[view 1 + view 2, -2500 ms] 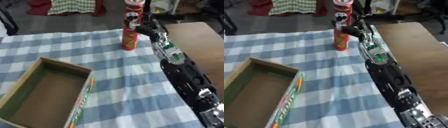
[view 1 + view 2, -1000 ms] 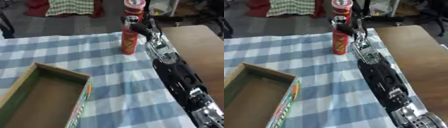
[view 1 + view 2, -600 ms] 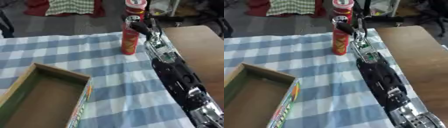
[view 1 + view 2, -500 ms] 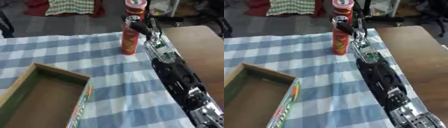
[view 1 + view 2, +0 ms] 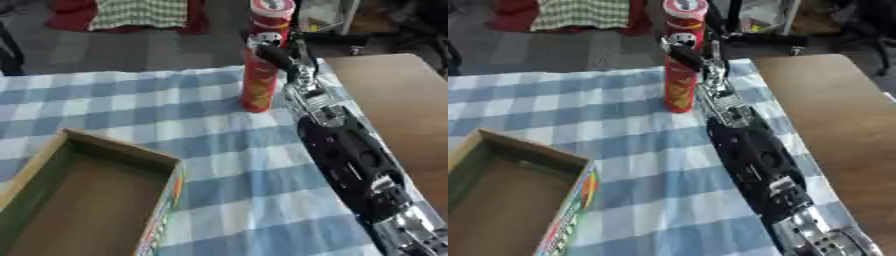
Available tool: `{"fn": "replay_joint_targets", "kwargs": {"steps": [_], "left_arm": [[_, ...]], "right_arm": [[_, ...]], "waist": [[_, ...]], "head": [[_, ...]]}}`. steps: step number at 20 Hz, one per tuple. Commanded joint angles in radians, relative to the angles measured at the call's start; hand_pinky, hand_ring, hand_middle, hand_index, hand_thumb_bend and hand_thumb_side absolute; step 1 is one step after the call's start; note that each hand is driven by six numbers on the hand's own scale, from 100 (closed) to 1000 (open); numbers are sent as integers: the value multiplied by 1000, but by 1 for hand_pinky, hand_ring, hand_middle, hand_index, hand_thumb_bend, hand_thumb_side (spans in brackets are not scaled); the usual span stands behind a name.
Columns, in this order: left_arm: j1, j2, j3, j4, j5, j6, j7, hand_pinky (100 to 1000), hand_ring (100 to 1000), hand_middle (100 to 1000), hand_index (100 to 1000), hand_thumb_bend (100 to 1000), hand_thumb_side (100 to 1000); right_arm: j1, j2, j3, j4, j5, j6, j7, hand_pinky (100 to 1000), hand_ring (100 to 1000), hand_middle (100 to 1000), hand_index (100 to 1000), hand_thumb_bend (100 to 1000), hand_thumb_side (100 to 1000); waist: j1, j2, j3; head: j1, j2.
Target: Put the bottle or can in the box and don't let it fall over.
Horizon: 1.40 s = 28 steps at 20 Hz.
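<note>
Open box (image 5: pixel 96 200) at the near left of the counter (image 5: pixel 394 100), on a blue and white checked cloth (image 5: pixel 131 100). Brown inside, with nothing in it. Bright stripes down its right outer wall.

Tall red can (image 5: pixel 264 55) standing upright at the far edge of the cloth, well apart from the box. Red lid on top. Yellow on its lower front.

Right hand (image 5: pixel 273 54) at the can's right side, about halfway up. Dark fingers spread open at the can's middle. Black and silver arm reaching in from the lower right corner, across the cloth, all the way up to the can.

Bare brown counter to the right of the cloth.

Left hand nowhere to be seen.
</note>
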State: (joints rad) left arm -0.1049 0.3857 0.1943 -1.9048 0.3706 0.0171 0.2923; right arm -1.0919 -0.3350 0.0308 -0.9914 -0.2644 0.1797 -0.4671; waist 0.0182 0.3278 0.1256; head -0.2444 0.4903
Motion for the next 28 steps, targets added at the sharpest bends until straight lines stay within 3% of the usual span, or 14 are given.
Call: {"fn": "replay_joint_targets", "kwargs": {"steps": [1, 10, 18, 28], "left_arm": [[-8, 15, 1, -17, 0, -2, -4, 1000, 781, 891, 822, 423, 615], [-11, 15, 0, -17, 2, -1, -7, 1000, 782, 891, 821, 420, 621], [-15, 15, -1, -17, 3, 0, -10, 1000, 781, 890, 819, 417, 624], [-14, 15, 2, -17, 4, -1, -9, 1000, 778, 886, 811, 410, 626]], "right_arm": [[-30, -27, -10, 0, -12, -7, -6, 854, 1000, 958, 911, 577, 231], [-37, -29, -14, 10, -25, -17, -10, 845, 969, 921, 890, 529, 198], [-45, -23, -21, 28, -46, -40, -51, 845, 848, 852, 821, 438, 167], [-43, -22, -18, 38, -43, -66, -92, 897, 752, 715, 671, 229, 100]], "waist": [[1, -14, 4], [-1, -9, 8], [-2, -3, 15], [-3, -2, 20]], "head": [[-5, -16], [-8, -22], [-15, -35], [-19, -31]]}}
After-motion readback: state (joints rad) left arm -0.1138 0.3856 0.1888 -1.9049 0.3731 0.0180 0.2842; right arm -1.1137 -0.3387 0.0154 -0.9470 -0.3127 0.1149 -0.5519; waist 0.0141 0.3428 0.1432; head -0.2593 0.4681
